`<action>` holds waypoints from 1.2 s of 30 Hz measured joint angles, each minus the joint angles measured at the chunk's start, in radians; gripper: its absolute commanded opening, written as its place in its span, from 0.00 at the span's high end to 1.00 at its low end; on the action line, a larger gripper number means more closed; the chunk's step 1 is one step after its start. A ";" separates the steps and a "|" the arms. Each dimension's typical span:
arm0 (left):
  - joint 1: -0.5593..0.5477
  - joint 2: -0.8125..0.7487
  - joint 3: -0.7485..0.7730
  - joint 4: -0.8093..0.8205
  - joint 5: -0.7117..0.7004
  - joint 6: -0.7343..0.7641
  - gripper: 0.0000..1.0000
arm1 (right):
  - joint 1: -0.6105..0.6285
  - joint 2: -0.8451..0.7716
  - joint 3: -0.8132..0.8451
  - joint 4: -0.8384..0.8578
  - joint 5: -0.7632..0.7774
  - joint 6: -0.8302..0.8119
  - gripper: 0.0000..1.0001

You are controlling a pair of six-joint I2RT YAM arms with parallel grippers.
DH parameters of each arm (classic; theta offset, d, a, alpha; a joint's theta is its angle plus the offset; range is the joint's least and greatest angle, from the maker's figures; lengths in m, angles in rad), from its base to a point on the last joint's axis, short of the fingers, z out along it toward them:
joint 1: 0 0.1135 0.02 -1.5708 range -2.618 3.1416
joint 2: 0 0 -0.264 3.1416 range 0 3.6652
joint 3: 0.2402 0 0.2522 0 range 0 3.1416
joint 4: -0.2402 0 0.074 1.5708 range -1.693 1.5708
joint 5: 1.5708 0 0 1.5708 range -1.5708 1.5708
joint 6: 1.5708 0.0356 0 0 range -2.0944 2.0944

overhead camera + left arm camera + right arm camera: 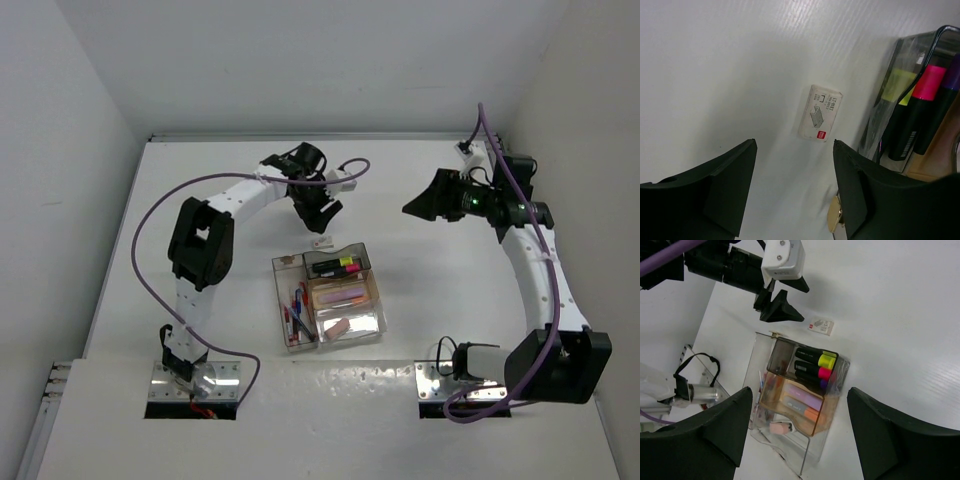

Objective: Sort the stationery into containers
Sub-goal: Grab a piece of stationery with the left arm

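**Both arms over the white bench (400, 170), seen from above and from each wrist.**

- **Left gripper (792, 192):** it points down at the bench. Its jaws stand apart with nothing between them.
- **Small white box (821, 120):** it is printed with a drawing of staples and a red mark. It lies flat on the bench just past the left fingertips, touches neither finger, and sits outside the trays, just beside the grey one.
- **Grey tray (779, 354):** it holds three black-bodied highlighters (812, 365) lying side by side, with yellow, pink and purple caps.
- **Amber tray (771, 390):** it sits against the grey tray and holds pink and orange items (802, 402); what kind they are cannot be told.
- **Clear tray (374, 322):** it sits at the near end of the cluster and holds a pale pink eraser (338, 325).
- **Long narrow tray (280, 300):** it runs along the left side of the other three and holds red and blue pens (298, 312).
- **Right gripper (800, 435):** its jaws stand wide apart and hold nothing. It is well apart from the trays and the box and looks down on them from the right.
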 measured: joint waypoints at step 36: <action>-0.047 0.099 -0.101 0.168 -0.078 0.087 0.66 | 0.000 0.039 -0.001 -0.006 0.010 0.005 0.26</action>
